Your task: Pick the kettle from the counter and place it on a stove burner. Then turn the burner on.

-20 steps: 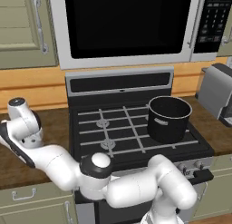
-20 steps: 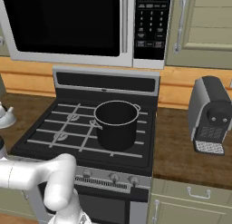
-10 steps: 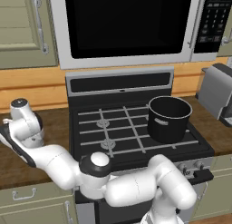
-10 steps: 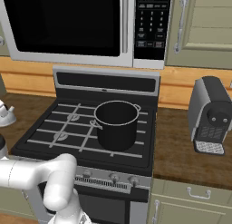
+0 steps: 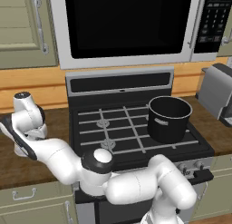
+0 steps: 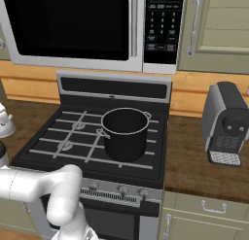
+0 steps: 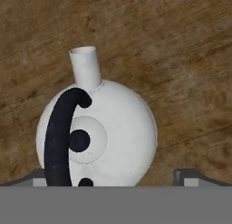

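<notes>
As the wrist is seen slightly higher and further back over the left tabletop [image 5: 18, 168] than in the pictures of a second ago, while the pot and stove keep their places, the arm is judged to be settling its aim above the kettle [image 7: 97, 134] rather than gripping it yet. In the hand view the tool [image 7: 113, 175] is looked through from directly above: its jaws are spread to their widest, one tip shown on each side of the white dome, and nothing is held or touched. The kettle's black handle [image 7: 61, 137] is seen arched over the lid, off-centre between the tips. Further off, the black pot [image 5: 169, 118] is seen on the right-hand grates, and the left burners [image 5: 103, 124] are left free, so a landing place is judged available.
</notes>
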You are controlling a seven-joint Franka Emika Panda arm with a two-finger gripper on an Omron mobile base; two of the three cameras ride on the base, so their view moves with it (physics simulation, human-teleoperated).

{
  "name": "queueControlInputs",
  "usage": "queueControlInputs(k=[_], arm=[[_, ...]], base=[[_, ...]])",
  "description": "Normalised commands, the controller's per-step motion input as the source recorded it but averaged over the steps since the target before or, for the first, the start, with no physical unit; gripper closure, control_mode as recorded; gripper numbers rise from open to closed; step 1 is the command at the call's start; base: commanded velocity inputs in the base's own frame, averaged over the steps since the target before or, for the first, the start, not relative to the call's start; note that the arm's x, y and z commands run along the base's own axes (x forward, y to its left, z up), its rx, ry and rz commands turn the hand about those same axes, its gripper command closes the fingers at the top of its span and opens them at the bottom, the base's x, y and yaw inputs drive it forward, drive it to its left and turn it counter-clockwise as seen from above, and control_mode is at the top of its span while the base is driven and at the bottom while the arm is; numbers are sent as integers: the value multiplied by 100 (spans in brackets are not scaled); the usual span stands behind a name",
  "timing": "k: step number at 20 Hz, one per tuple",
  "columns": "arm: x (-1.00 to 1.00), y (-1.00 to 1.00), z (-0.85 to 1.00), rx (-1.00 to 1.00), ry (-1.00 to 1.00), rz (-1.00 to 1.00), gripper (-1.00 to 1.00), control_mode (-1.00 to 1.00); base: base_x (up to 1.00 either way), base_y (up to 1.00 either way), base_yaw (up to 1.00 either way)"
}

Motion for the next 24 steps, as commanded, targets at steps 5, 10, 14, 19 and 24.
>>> queueControlInputs(k=[5,10,14,19,24], arm=[[-39,-31,-8,0,13,-3,-100,-100],[-8,-8,-2,0,3,-1,-100,-100],[0,0,0,0,0,0,-100,-100],[1,0,-19,0,0,4,-100,-100],[2,0,-35,0,0,6,-100,-100]], base=[[0,0,0],[0,0,0],[0,0,0],[0,0,0],[0,0,0]])
